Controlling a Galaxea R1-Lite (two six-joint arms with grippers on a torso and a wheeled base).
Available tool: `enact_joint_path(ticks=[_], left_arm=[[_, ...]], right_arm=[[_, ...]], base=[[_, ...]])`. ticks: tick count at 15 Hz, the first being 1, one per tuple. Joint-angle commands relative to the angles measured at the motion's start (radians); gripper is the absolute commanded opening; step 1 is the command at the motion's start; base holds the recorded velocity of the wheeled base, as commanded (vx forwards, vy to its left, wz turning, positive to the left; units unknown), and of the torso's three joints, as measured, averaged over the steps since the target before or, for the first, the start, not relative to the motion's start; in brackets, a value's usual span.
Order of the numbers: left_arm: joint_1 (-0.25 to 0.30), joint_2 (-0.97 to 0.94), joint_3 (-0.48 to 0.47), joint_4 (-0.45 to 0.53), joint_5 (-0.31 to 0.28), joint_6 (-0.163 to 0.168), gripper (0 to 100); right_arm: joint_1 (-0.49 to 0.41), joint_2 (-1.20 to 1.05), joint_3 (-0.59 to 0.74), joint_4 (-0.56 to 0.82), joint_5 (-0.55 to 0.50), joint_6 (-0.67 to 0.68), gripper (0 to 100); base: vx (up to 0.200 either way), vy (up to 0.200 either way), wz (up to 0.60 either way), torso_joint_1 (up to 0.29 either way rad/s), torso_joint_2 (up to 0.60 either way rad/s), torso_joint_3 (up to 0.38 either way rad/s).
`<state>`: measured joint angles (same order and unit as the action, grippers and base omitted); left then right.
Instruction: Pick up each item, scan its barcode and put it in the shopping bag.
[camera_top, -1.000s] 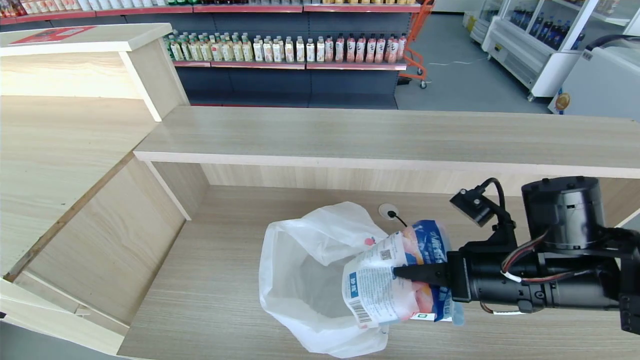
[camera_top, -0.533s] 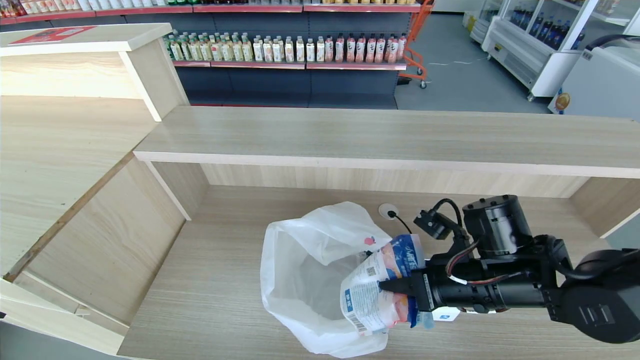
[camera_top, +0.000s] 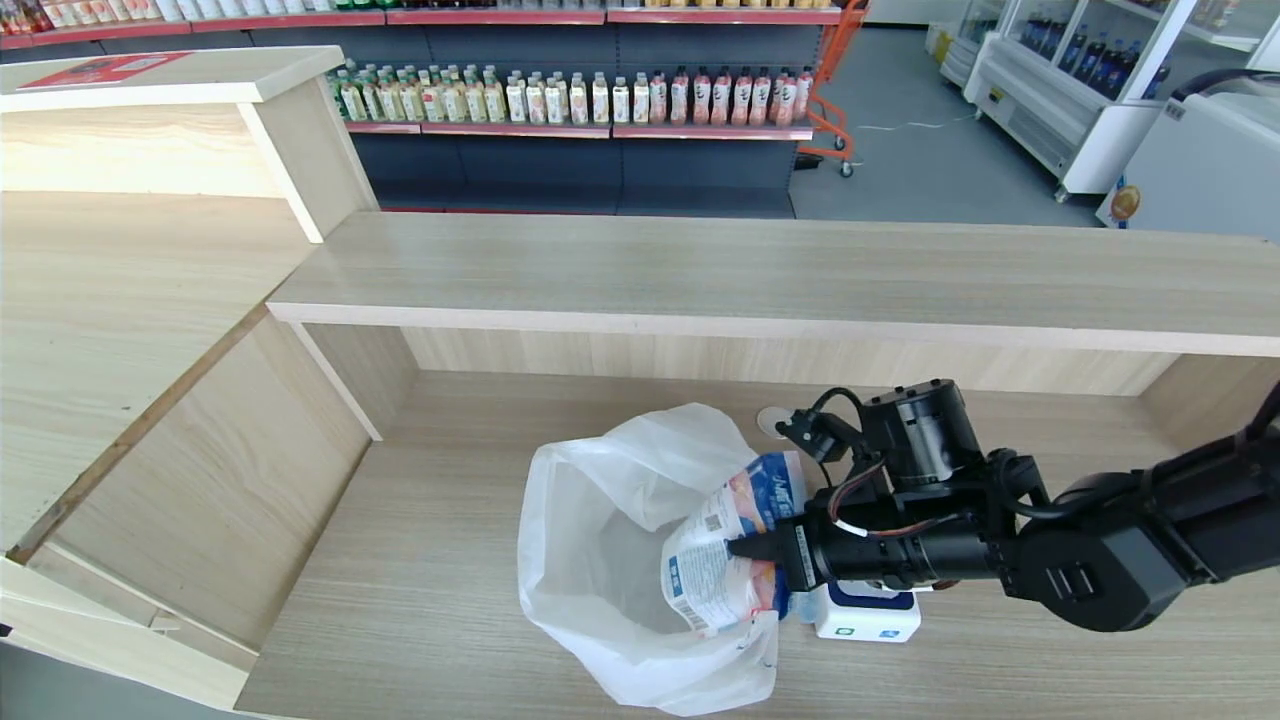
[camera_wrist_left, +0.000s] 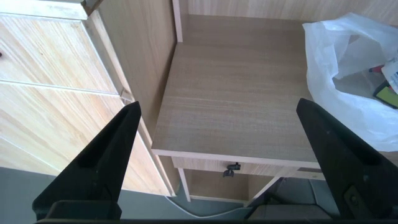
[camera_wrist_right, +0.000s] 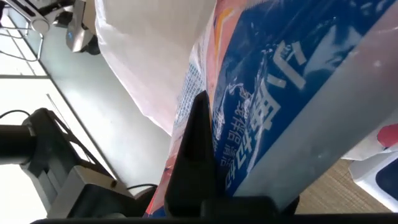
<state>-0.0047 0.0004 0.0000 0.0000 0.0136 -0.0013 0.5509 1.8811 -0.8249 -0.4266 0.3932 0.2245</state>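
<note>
The packet (camera_top: 712, 575) is carried leftward and lower by the right gripper (camera_top: 738, 548), to the shopping bag (camera_top: 570, 560) mouth.

A shop, probably a supermarket: shelves of bottled drinks (camera_top: 570, 100), glass-fronted chiller cabinets (camera_top: 1055, 85), wooden checkout counter (camera_top: 780, 265).

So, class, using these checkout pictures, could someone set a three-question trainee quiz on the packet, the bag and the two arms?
1. True or false: the right arm's jaws hold the packet at the mouth of the shopping bag.
2. What stands on the counter beside the bag, under the right arm? A: a white box with a blue top. B: a bottle. C: a basket.
3. Fill in: the left arm's jaws stand ____ (open or shut).
Key: 1 true; 2 A; 3 open.
</note>
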Motion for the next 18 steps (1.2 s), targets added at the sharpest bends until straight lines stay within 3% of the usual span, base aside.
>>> enact_joint_path(ticks=[1, 15, 16, 18], left_arm=[[0.000, 0.000, 0.000, 0.000, 0.000, 0.000, 100], [0.000, 0.000, 0.000, 0.000, 0.000, 0.000, 100], [0.000, 0.000, 0.000, 0.000, 0.000, 0.000, 100], [0.000, 0.000, 0.000, 0.000, 0.000, 0.000, 100]], right_arm=[[0.003, 0.044, -0.025, -0.008, 0.001, 0.001, 0], [0.006, 0.078, -0.023, -0.058, 0.004, -0.033, 0], [0.008, 0.070, -0.025, -0.063, 0.007, -0.028, 100], [0.012, 0.052, -0.025, -0.103, 0.013, 0.001, 100]], base=[[0.000, 0.000, 0.00, 0.000, 0.00, 0.000], [0.000, 0.000, 0.00, 0.000, 0.00, 0.000], [0.000, 0.000, 0.00, 0.000, 0.00, 0.000], [0.000, 0.000, 0.00, 0.000, 0.00, 0.000]])
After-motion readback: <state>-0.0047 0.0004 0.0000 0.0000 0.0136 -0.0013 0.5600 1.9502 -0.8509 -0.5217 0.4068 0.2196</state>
